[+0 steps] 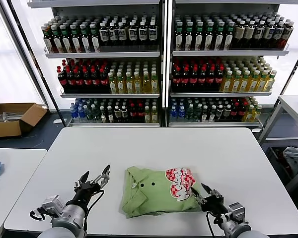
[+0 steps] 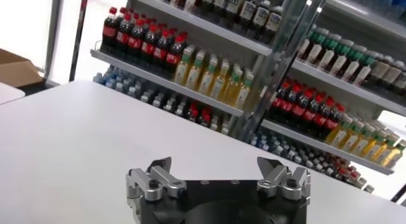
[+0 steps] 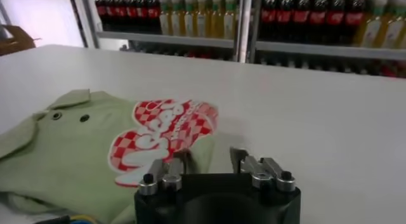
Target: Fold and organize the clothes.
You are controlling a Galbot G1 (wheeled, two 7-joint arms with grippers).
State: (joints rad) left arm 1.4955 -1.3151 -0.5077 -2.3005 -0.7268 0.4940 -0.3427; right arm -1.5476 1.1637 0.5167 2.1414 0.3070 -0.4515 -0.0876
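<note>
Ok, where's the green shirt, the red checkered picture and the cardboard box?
green shirt (image 1: 144,196): head view, plain front.
checkered picture (image 1: 180,182): head view, middle of print.
cardboard box (image 1: 12,124): head view, front wall.

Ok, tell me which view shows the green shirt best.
The head view: the whole folded shirt lies in sight on the table. The right wrist view shows only part of it, cut off by the frame. The left wrist view shows none.
</note>
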